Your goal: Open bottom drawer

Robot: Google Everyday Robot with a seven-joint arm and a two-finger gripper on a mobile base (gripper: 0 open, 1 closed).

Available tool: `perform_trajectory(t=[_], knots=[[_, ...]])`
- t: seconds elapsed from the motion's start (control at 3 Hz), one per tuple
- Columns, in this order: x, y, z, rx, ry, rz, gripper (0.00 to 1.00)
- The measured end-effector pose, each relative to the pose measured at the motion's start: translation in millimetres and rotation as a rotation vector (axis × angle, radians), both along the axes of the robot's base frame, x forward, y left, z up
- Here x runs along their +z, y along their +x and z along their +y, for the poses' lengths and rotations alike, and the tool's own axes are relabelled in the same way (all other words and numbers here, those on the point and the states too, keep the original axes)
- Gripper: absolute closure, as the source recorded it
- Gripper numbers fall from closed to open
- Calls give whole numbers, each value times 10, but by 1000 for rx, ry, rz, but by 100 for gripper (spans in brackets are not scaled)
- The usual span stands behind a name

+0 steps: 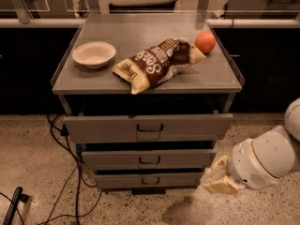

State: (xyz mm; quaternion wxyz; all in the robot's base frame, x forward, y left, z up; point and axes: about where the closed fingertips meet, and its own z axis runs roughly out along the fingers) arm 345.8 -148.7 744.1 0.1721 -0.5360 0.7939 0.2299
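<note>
The bottom drawer (117, 180) is the lowest of three grey drawers in the metal cabinet, with a low flat front and a small dark centre pull handle (150, 180). Its front sits set back under the middle drawer (112, 159). My gripper (213, 176), with cream fingers (220, 186) on a white rounded wrist (262, 163), hangs low at the right end of the bottom drawer's front, near the floor. The fingers are nearly closed and hold nothing. It is well to the right of the handle.
The cabinet top (140, 27) bears a white bowl (93, 54), a brown chip bag (157, 62) and an orange (205, 41). The tall top drawer (103, 128) juts out furthest. Black cables (70, 172) run over the speckled floor at the left.
</note>
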Motion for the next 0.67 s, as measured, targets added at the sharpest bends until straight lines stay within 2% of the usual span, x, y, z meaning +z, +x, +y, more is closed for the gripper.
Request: perform_trajectory(t=[0.33, 0.67], knots=[[-229, 43, 28, -31, -34, 9, 100], [-764, 159, -41, -97, -44, -2, 100]])
